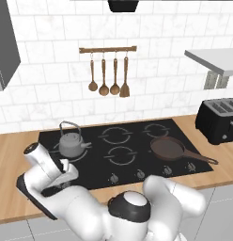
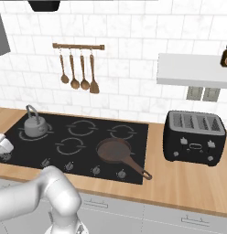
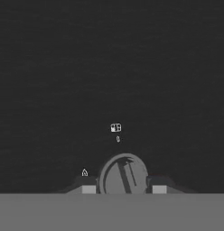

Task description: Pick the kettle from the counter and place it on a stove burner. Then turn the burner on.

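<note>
Hand [image 3: 124, 189] apparently pinching stove knob [image 3: 124, 176] at cooktop's [image 1: 137, 162] front edge; kettle [image 1: 71, 141] behind.

free: bare glass of cooktop [image 1: 137, 136] centre, between kettle [image 1: 71, 142] and frying pan [image 1: 169, 148] | obstacles: kettle far-left of cooktop; pan right; toaster [image 2: 194, 136] beyond right edge

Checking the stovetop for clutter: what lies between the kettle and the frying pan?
Bare cooktop with ring markings separates kettle from pan, in both base views.
</note>
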